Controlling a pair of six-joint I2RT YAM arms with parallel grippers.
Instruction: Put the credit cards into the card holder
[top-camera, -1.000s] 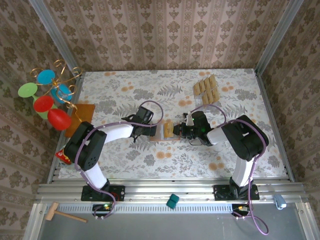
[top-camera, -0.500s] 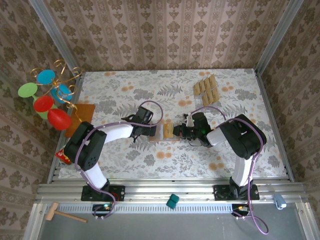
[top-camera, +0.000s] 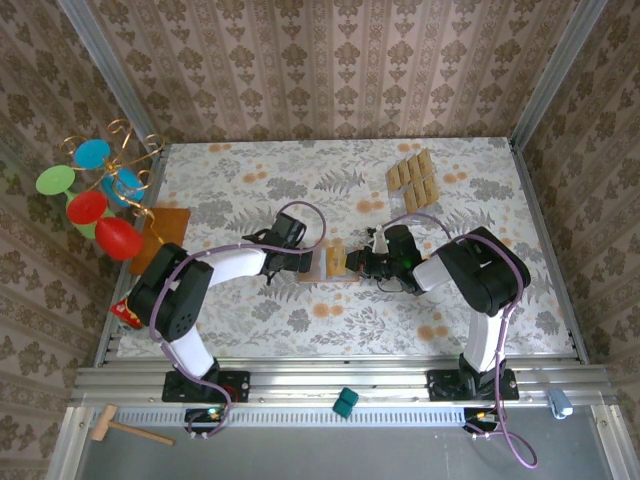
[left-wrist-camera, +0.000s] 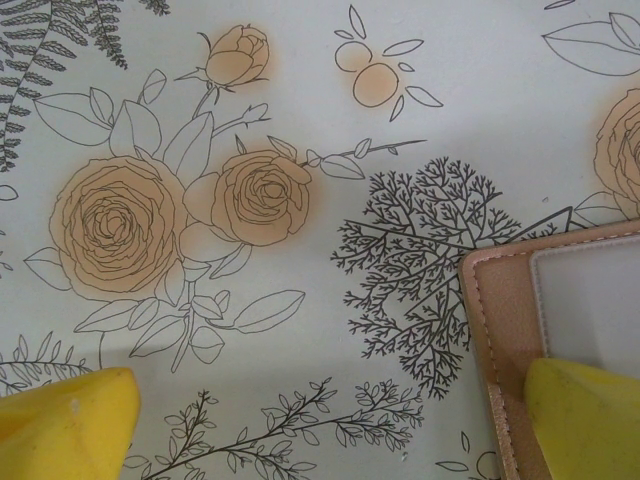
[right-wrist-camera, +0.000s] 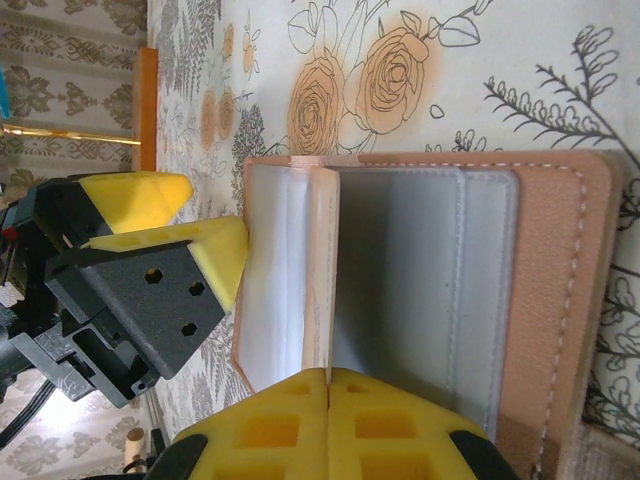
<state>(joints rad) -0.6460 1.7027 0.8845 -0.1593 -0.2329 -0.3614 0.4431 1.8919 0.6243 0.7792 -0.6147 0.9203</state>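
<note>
Card holder (right-wrist-camera: 560, 300) lies open on the counter (top-camera: 250, 180), grey pockets up, straight ahead of my right hand (right-wrist-camera: 328, 385) and between it and my left hand (right-wrist-camera: 180, 225). My right hand's fingers are together, clamped on one credit card (right-wrist-camera: 320, 270) held on edge over the grey lining near the fold. My left hand is spread wide, one fingertip over the holder's edge and the other over bare counter. It looks like it is steadying the holder.

Change in the last second: none; my right hand has stayed still, card with it. Left hand is the same. My read is that insertion is under way, with the card not yet seated in a pocket.

The spare credit cards (top-camera: 412, 178) sit well beyond my right hand. No brand or readable writing.
</note>
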